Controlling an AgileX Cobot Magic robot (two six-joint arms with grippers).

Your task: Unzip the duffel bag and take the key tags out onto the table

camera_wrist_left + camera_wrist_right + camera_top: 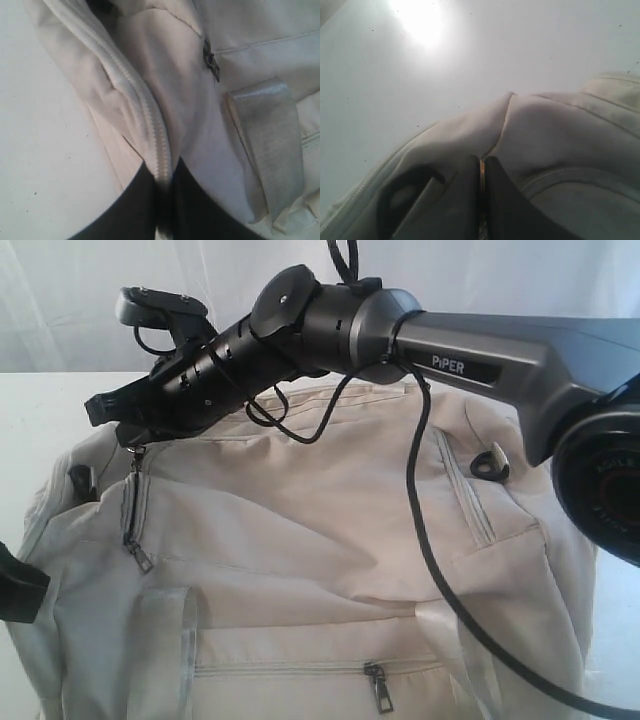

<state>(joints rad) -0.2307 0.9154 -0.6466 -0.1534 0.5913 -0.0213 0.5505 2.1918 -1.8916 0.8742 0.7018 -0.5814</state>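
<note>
White table [40,405] with a cream duffel bag [330,530] lying across it.
The right gripper [481,161] is pinched together on a thin metal zip pull [481,180] at the bag's top edge; the left gripper [163,175] is clamped on the bag's stitched seam.

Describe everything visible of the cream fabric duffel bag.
The large cream fabric duffel bag lies crumpled on the white table. It has matching zippers with dark metal pulls, a pale webbing strap and a black D-ring. The left end effector pinches a stitched seam; the right end effector is shut on a thin metal piece.
</note>
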